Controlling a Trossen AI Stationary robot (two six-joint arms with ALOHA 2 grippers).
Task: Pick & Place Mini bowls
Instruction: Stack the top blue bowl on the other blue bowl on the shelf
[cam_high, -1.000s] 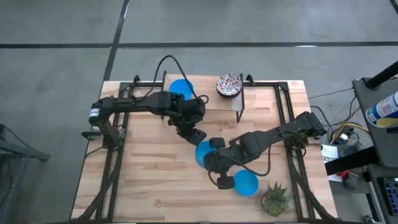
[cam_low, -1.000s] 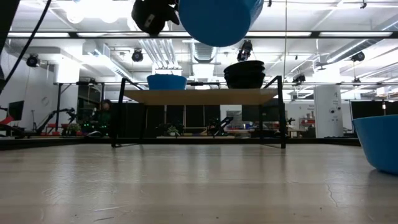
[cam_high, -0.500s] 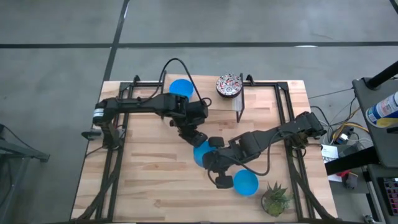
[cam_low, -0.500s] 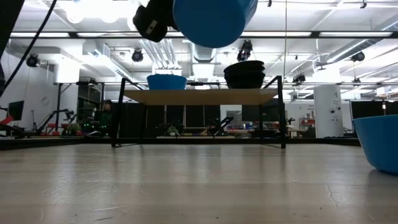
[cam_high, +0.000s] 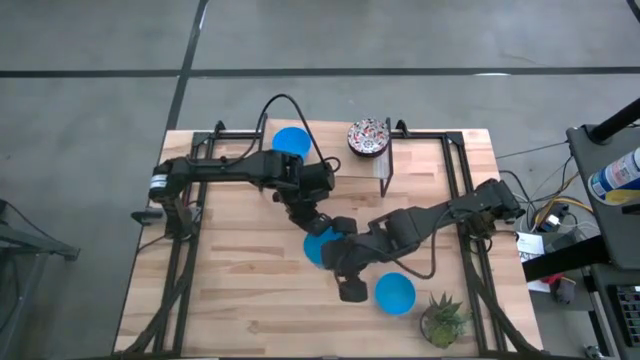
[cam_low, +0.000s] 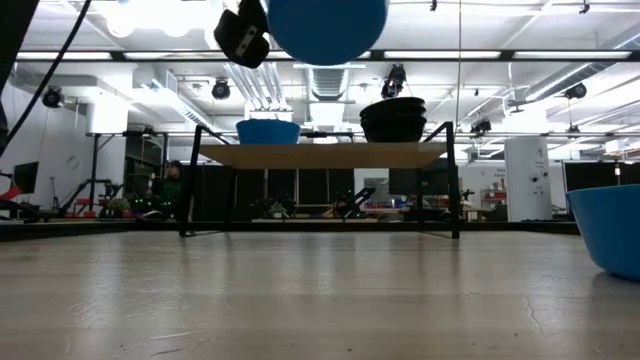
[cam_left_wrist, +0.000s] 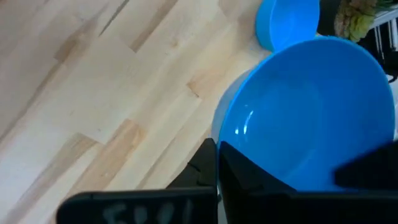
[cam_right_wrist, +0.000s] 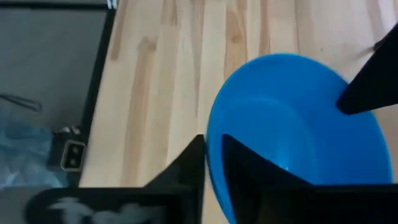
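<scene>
A plain blue mini bowl (cam_high: 320, 247) hangs above the table's middle, and both grippers meet at it. My left gripper (cam_high: 314, 226) is shut on its far rim, and my right gripper (cam_high: 338, 258) is starting to open on its near-right rim. The low view shows this bowl (cam_low: 325, 25) high above the tabletop. A second blue bowl (cam_high: 395, 293) sits on its base on the table at the near right. On the raised shelf at the far side stand a third blue bowl (cam_high: 291, 141) and a white patterned bowl (cam_high: 369, 136). My left gripper pinches the bowl's rim (cam_left_wrist: 227, 134), one finger inside the bowl and one outside. The fingers slant down from the table's far left. The bowl is lifted clear and tilted, with its opening turned toward the wrist camera. My right gripper has the bowl's rim (cam_right_wrist: 211, 146) between its two fingers, one inside (cam_right_wrist: 249, 165) and one outside (cam_right_wrist: 189, 165). It comes from the table's right side, opposite my left gripper. The bowl hangs clear of the table.
A small potted green plant (cam_high: 443, 318) stands at the near right corner beside the second blue bowl. The wooden shelf (cam_high: 350, 165) on dark legs spans the far side. Dark frame rails (cam_high: 185, 250) run along the table's left and right sides.
The held blue bowl has shifted a little toward the table's left and risen slightly. My right gripper has gone with it. My left arm has stayed close to the bowl's far rim.
</scene>
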